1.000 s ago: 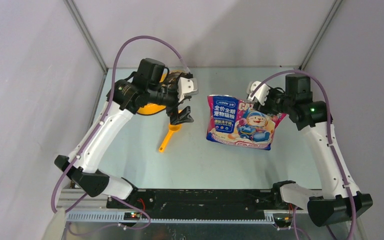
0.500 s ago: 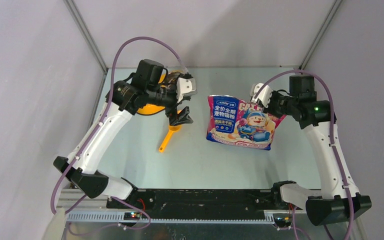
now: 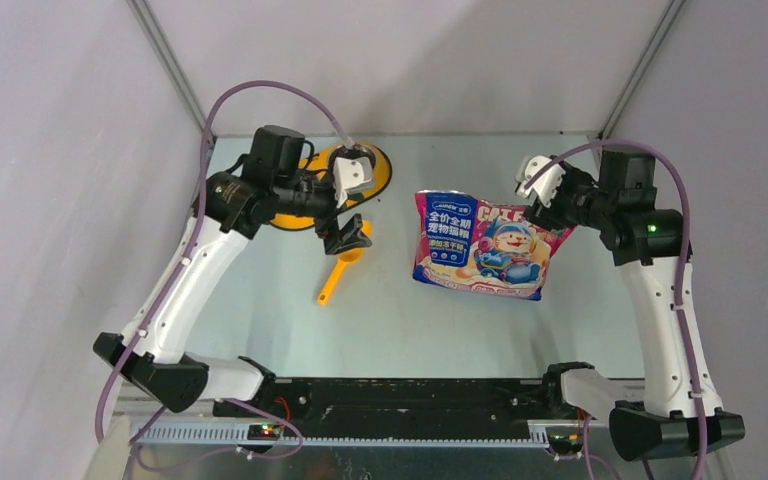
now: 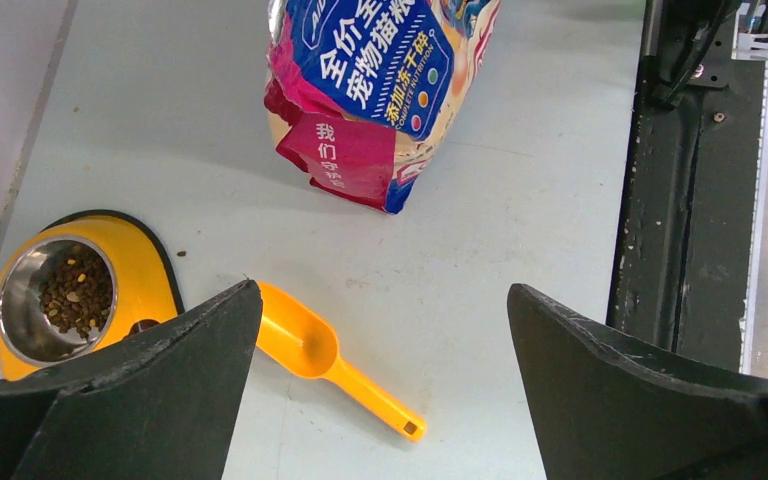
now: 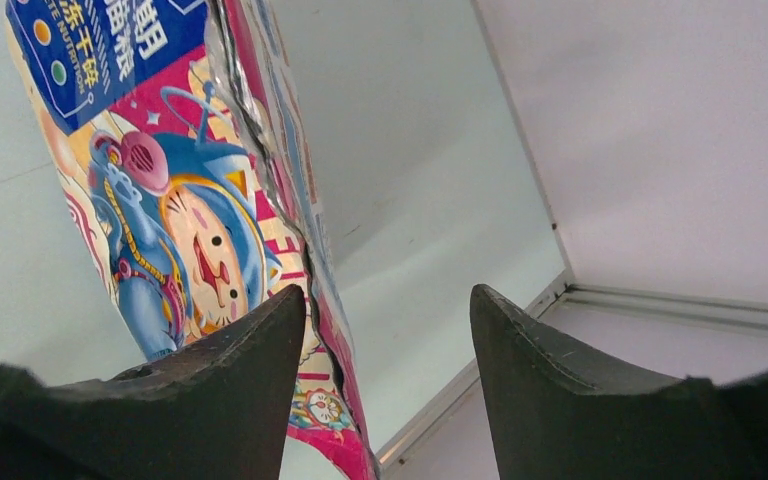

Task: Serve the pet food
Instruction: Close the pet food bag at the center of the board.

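The pale tabletop carries everything, and the pet-food pouch is the mark for placing the rest. The pouch, glossy blue and pink with a cartoon animal and Chinese text, rests on the tabletop right of centre in the top view, between the two arms.

The right arm reaches in from the pouch's right side. Its tool stands with the jaws apart and nothing pinched. In the right wrist view the pouch's crinkled edge runs just beside one finger; whether it touches, I cannot tell.

The left arm hangs to the left of the pouch. Its tool is spread wide and empty.

The yellow feeder lies left of the pouch, towards the far edge. The orange scoop lies in front of the feeder, apart from it and the pouch, under the left tool.

Brown kibble sits in one steel bowl of the feeder.
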{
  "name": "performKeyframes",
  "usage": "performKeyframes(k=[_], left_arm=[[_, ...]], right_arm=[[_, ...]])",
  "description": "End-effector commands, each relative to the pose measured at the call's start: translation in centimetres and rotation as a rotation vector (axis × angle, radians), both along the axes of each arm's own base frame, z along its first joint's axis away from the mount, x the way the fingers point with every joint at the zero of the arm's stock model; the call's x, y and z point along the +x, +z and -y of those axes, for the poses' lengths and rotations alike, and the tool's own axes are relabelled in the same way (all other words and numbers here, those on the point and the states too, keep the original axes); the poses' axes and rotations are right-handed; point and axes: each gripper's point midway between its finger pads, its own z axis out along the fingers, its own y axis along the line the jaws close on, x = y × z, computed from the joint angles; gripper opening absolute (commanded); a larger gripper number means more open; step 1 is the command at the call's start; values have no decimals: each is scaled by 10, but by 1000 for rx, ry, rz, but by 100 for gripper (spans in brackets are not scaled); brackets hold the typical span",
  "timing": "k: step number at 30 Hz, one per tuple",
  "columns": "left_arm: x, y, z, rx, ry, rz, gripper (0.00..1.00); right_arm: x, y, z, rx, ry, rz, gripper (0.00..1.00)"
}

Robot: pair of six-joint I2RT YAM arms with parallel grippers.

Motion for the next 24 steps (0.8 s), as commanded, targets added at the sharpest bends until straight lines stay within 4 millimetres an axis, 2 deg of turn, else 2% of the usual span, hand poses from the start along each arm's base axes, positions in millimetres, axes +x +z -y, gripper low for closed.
performKeyframes(k=[1,6,8,10,11,12,13,15,21,22,23,24], left_arm=[[-7,13,-3,-57,-2,17,100],[-7,11,-4,-56,0,12,100],[-7,10,-5,-56,1,10,100],[-6,9,-5,-55,1,9,100],[-6,9,-5,-56,2,8,100],[-6,8,-4,-55,2,7,100],[-5,8,-4,-55,3,6,100],[-4,7,-3,-57,1,1,100],[3,15,6,-91,-17,6,100],[7,14,11,-93,-22,5,100],[10,20,14,-98,-23,26,100],[14,17,21,-92,-36,24,100]], right_arm=[[3,-5,11,-25,-23,-23,64],[8,-18,14,-27,-29,-63,63],[9,-20,16,-25,-33,-70,59],[10,-21,17,-27,-28,-72,48],[9,-21,17,-29,-26,-74,33],[9,-22,18,-30,-25,-75,25],[10,-22,18,-33,-27,-76,7],[11,-20,19,-33,-35,-73,0],[11,0,15,-1,-35,-13,0],[10,2,14,1,-33,-15,22],[8,3,14,1,-32,-20,34],[7,4,14,4,-36,-16,50]])
